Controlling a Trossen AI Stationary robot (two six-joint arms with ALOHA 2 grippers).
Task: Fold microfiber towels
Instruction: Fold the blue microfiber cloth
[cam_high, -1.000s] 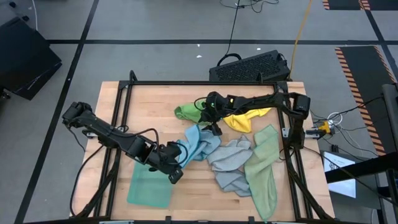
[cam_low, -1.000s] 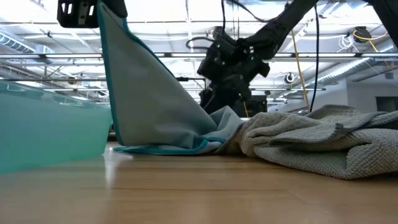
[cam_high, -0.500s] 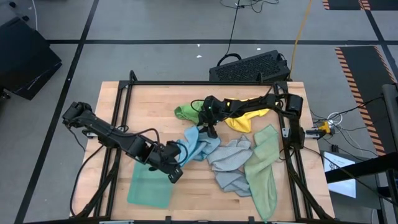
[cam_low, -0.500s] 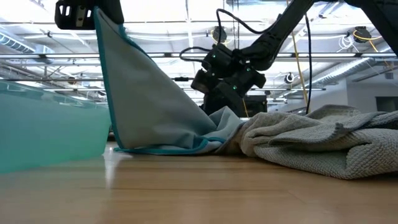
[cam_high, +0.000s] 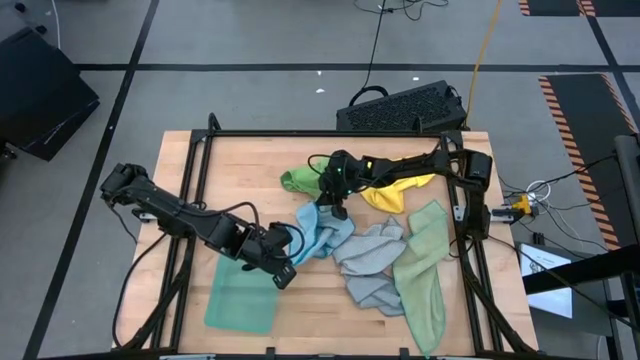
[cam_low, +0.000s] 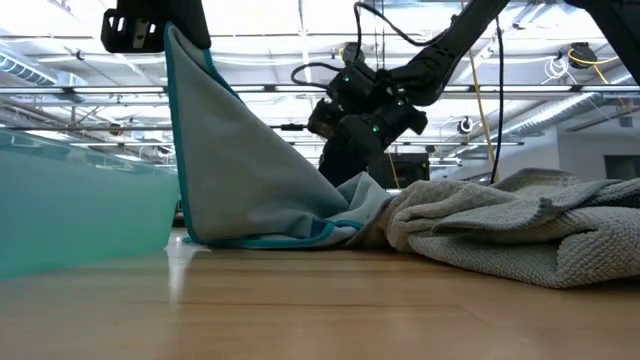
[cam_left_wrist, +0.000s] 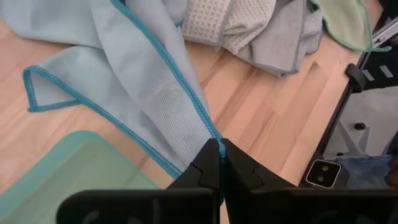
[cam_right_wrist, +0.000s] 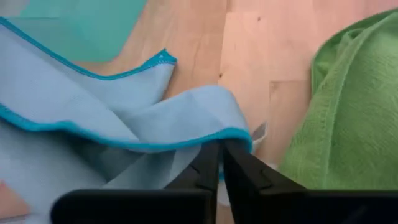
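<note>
Towels number five on the desk (cam_high: 200, 180): one light blue towel (cam_high: 318, 232), one bright green towel (cam_high: 298, 181), one yellow towel (cam_high: 395, 192), one grey towel (cam_high: 372, 262), one sage towel (cam_high: 422, 272). The left gripper (cam_left_wrist: 221, 155) has its jaws clenched on one hemmed edge of the light blue towel, the right gripper (cam_right_wrist: 220, 149) pinches another, so the cloth's long axis runs between them. A teal plastic bin stands beside the left jaws; the bright green towel sits just beside the right.

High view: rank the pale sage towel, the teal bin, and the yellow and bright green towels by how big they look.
1. pale sage green towel, long draped strip, largest.
2. teal plastic bin, rectangular.
3. yellow towel and bright green towel: both crumpled and partly covered by the right arm, too alike to rank.
</note>
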